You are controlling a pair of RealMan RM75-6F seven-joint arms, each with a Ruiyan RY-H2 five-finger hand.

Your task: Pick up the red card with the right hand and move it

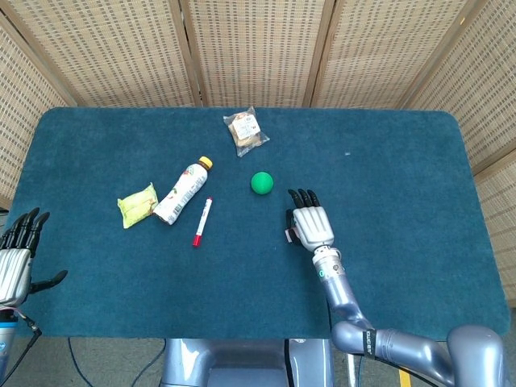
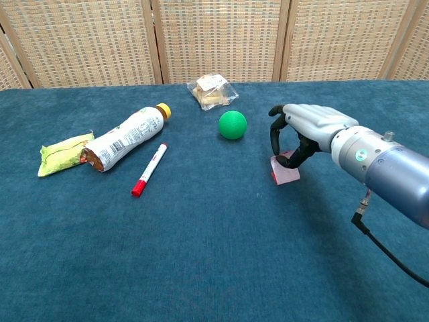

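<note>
- Flat paper card, pale pink face, red edge, under the silver right hand with black fingers
- Round green ball, beyond-left of that hand
- Teal felt table

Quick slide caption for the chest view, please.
Right hand holds the red card lifted off the blue table, near the green ball.

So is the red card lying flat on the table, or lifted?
Lifted and tilted: in the chest view the right hand pinches the small red card by its upper edge, pale face showing; whether its lower edge touches the blue cloth-covered table cannot be told.
</note>
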